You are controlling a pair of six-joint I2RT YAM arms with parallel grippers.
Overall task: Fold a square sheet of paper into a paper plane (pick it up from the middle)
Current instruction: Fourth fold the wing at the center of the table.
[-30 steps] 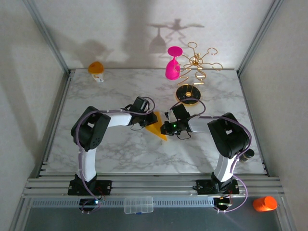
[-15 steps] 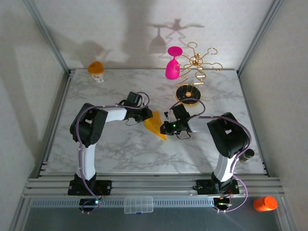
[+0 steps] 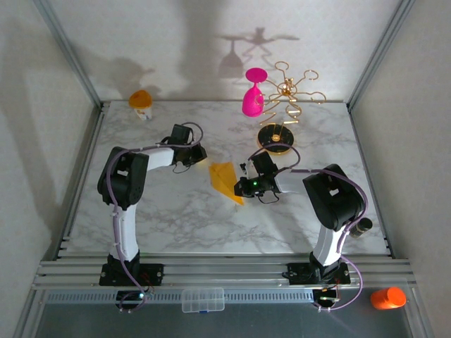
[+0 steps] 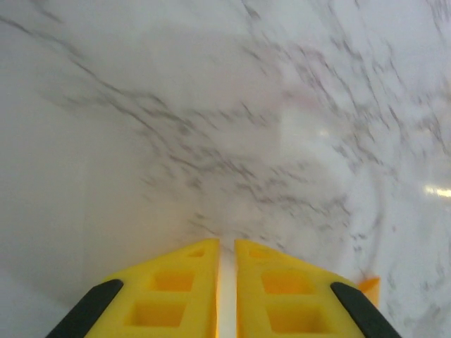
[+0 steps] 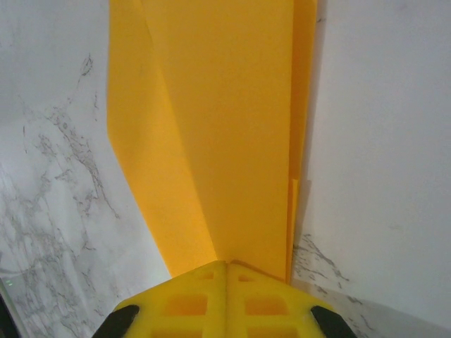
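On table (image 3: 169, 211): one paper plane (image 3: 224, 179), right gripper (image 5: 227, 270) pinching it.

My right fingers (image 5: 176, 304) hide the near end of the paper plane (image 5: 211, 141). Its far end runs off the top edge.

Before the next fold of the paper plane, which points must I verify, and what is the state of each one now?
1. Right gripper shut, tips at the edge of the paper plane: ok.
2. Plane truly pinched, not just pressed down: cannot tell.
3. Left gripper empty, nearly closed, over bare marble table: ok.
4. Left gripper apart from the plane in the top view: ok.
5. Pink goblet and gold rack stand apart from the plane, toward the back: ok.
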